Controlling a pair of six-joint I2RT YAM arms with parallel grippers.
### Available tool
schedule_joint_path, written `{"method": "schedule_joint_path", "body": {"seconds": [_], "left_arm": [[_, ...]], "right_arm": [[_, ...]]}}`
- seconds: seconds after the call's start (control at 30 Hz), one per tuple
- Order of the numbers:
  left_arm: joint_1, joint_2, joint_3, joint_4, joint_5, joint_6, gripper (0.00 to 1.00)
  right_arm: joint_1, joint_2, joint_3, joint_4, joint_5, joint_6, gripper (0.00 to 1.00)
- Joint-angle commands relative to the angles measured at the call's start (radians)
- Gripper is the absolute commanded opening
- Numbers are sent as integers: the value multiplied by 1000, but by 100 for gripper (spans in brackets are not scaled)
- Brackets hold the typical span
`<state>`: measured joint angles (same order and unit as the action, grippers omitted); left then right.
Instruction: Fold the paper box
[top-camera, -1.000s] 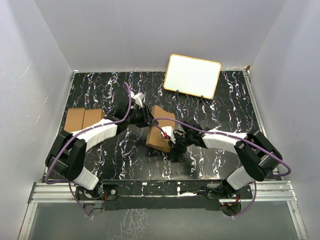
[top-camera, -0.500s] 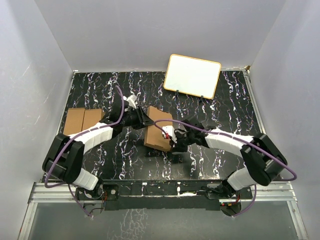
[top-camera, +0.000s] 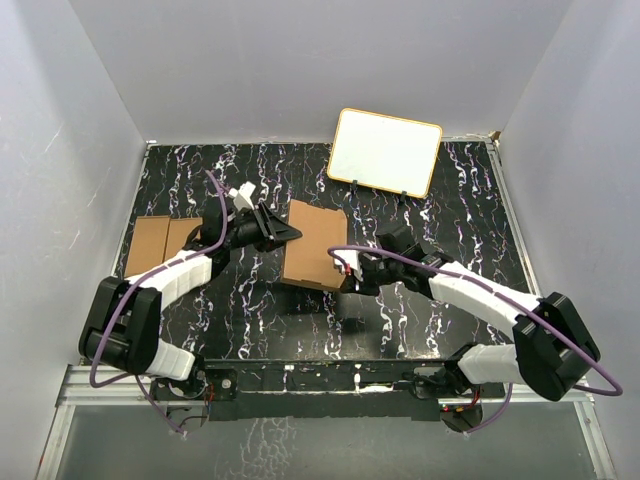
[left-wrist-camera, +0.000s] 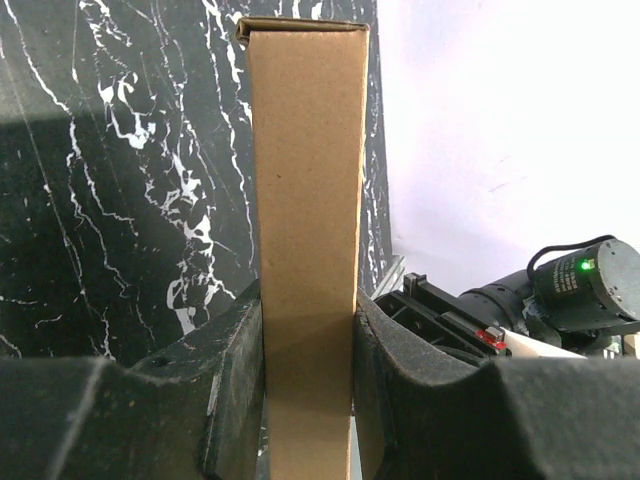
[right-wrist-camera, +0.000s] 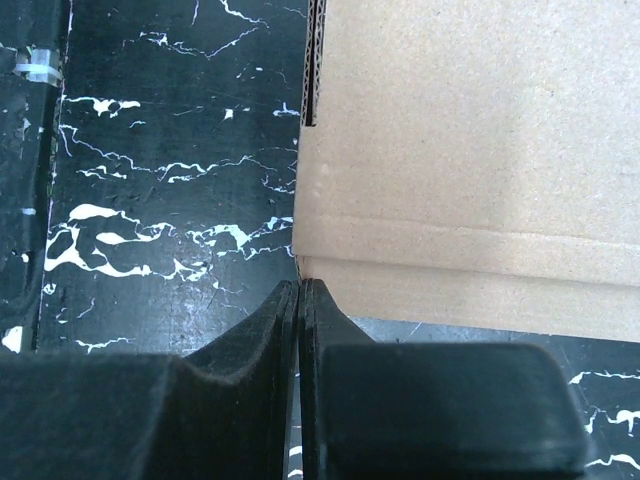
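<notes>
Shifting leftward, paper box (top-camera: 312, 245), seemingly lifted higher

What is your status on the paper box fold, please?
Left gripper clamps paper box across its narrow side. Right gripper shut, tips at its corner. Cartons and white board stand apart.

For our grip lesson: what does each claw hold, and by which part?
The left claw clamps the paper box across its narrow side. The right claw is shut at the box's corner; whether pinching it, unclear.
</notes>
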<state>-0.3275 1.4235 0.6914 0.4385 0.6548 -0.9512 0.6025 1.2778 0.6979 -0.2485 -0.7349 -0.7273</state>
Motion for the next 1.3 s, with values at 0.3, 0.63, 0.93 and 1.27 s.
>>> {"method": "schedule_joint_path", "body": {"seconds": [0.3,0.63,0.93,1.27], "left_arm": [[30,42,-43,272,141,-244,0],[41,71,-56,357,161,-314,0],[59,67,-41,248,178,-216,0],[64,78,-2,149,188,-130,0]], "right_arm": [[-5,-83,24,84,-31,-52,8],[-4,-88,31,98,-5,-23,8],[-25,-97,40,109,9,14,8],[-25,-70,43,128,22,46,8]]}}
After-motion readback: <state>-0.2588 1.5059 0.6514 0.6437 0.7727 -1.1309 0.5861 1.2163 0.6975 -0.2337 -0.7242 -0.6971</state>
